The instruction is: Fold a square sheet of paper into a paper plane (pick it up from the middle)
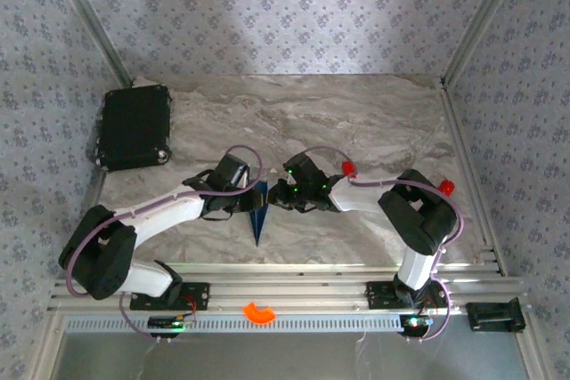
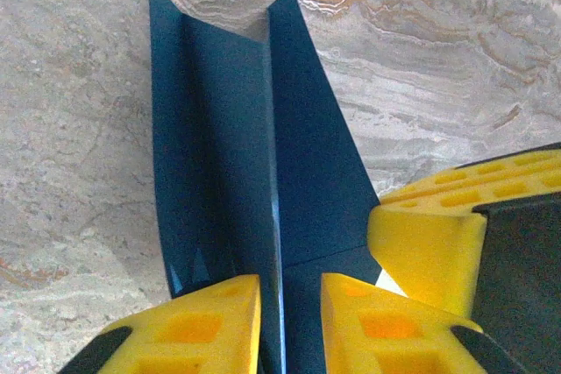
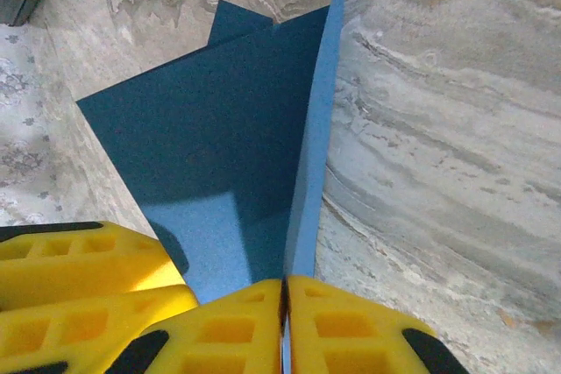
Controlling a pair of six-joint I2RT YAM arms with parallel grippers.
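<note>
Paper plane [image 1: 259, 224] sits in the middle of the desk [image 1: 374, 122], between the two arms, with its pointed nose toward the near edge. I can't tell whether it rests on the marble or hangs just above it.

Left fingers [image 1: 252, 205] come in from the left. In the left wrist view the left fingers [image 2: 250, 291] are nearly together, and the blue layers of the plane [image 2: 228, 146] fill the slot between them. I read that as the fingers opening around the centre fold.

Right fingers [image 1: 274, 199] come in from the opposite side. In the right wrist view the right fingers [image 3: 298, 295] are pressed fully together on a thin standing edge of the plane [image 3: 228, 129], with one flap spreading out flat to the side.

I judge the right hand's hold is there so the creased layers stay stacked and the fold can't spring open while a wing is shaped. Both grippers sit close together, probably to leave the nose and tail free. The fold looks late-stage.

Black case [image 1: 134, 126] is well apart, at the back left.
</note>
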